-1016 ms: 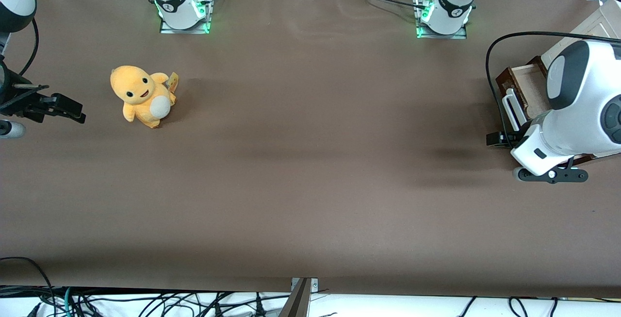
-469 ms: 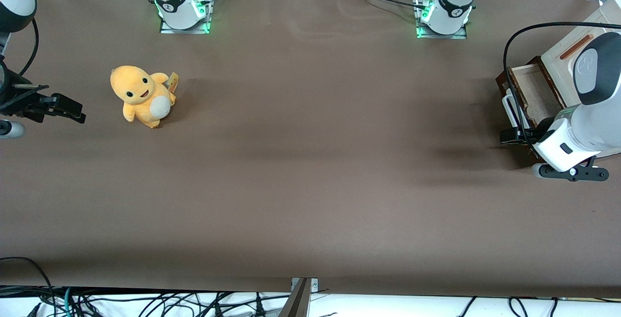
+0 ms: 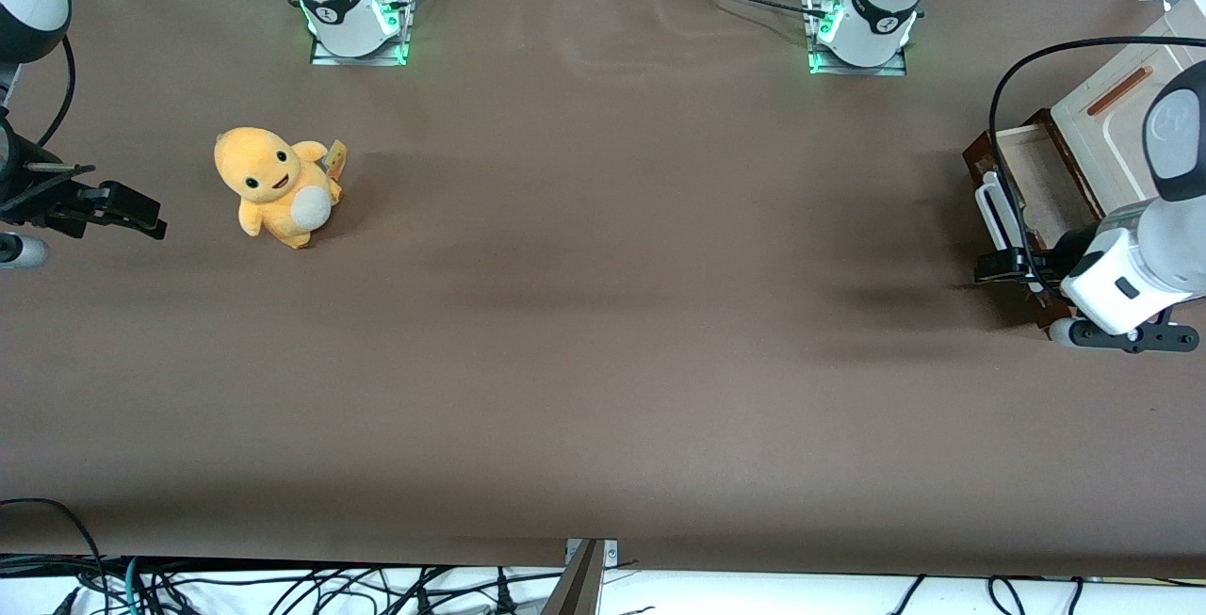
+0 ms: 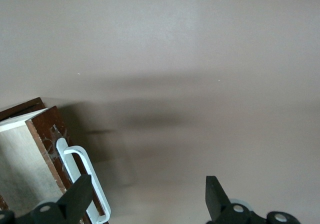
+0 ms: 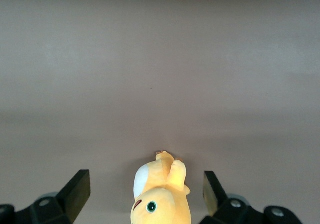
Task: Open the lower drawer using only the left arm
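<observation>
The lower drawer (image 3: 1048,184) stands pulled out from the cabinet, its pale wood inside showing. Its dark brown front (image 4: 46,146) carries a white bar handle (image 3: 986,205) (image 4: 80,171). The left arm (image 3: 1145,262) hangs over the drawer's end that is nearer to the front camera. My gripper (image 3: 1010,267) (image 4: 147,198) is open, high over the table in front of the drawer. One finger (image 4: 79,196) sits right at the handle's tip, the other finger (image 4: 215,194) is well apart from it. The handle's lower end and bare table show between them.
The cream panel with an orange-brown slot (image 3: 1116,92) lies on the cabinet above the drawer. A black cable (image 3: 997,116) loops over the drawer front. An orange plush toy (image 3: 278,186) (image 5: 159,196) sits toward the parked arm's end of the brown table (image 3: 603,314).
The left arm has drawn back toward the working arm's end of the table, uncovering the drawer's inside and the cream panel. The gripper slid a little closer to the drawer front. The drawer has not moved.
</observation>
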`<state>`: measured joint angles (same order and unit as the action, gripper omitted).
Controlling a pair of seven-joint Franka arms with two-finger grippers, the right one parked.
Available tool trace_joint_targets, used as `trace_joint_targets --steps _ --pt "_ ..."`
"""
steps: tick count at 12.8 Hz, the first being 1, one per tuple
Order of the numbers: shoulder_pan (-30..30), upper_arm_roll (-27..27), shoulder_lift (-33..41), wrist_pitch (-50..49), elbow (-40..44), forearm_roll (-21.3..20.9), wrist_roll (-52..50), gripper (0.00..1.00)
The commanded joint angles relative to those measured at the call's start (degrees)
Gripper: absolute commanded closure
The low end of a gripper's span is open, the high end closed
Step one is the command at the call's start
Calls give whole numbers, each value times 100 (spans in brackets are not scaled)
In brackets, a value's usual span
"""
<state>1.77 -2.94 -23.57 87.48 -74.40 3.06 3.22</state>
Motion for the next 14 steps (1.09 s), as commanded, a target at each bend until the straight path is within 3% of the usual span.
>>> trace_joint_targets --steps 1,14 --pt "-63 -14 168 -21 31 160 267 0" --pt "-177 -23 107 32 198 81 627 0"
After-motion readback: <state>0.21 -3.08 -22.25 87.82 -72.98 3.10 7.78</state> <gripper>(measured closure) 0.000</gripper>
